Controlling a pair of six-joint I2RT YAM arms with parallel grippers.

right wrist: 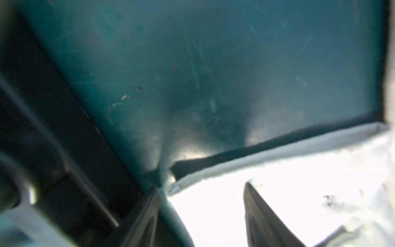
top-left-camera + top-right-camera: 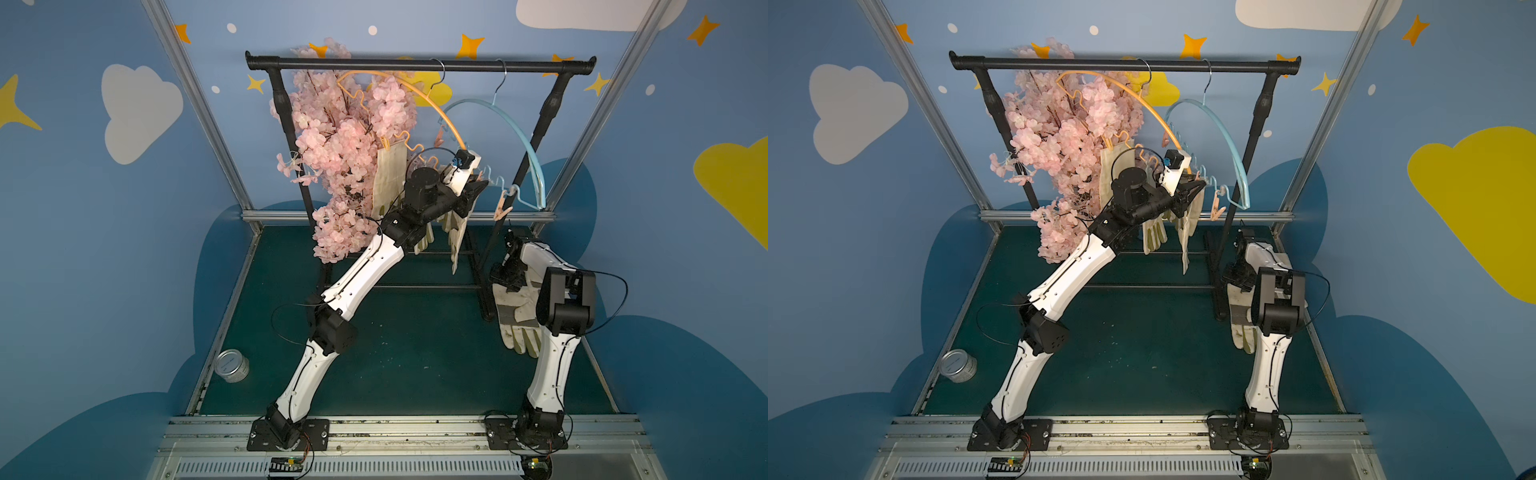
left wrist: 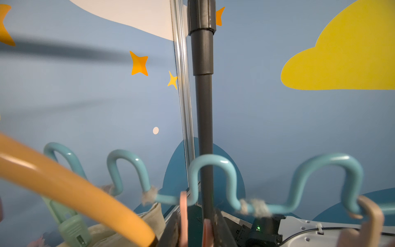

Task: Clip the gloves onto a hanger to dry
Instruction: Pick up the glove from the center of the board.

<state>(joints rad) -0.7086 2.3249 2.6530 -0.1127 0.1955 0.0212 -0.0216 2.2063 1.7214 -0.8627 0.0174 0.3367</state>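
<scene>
One of the gloves [image 2: 515,316] lies palm up on the green table at the right, grey patches showing. My right gripper [image 2: 505,272] is down at its cuff [image 1: 299,154], jaws open, with one finger over the cuff's bright cloth. Three more gloves hang at the rack: one [image 2: 388,174] clipped to the orange hanger [image 2: 428,99], two behind and below my left gripper [image 2: 478,189]. The left gripper [image 3: 196,216] is shut on a pink clip [image 3: 183,213] that hangs from the wavy bar of the blue hanger [image 3: 213,166].
Both hangers hang from the black rack rail [image 2: 419,64]. Pink blossom branches [image 2: 345,158] crowd the rack's left side. Another pink clip [image 2: 503,210] dangles at the blue hanger's end, and a green clip [image 3: 72,226] shows nearby. A tin can [image 2: 232,365] stands front left.
</scene>
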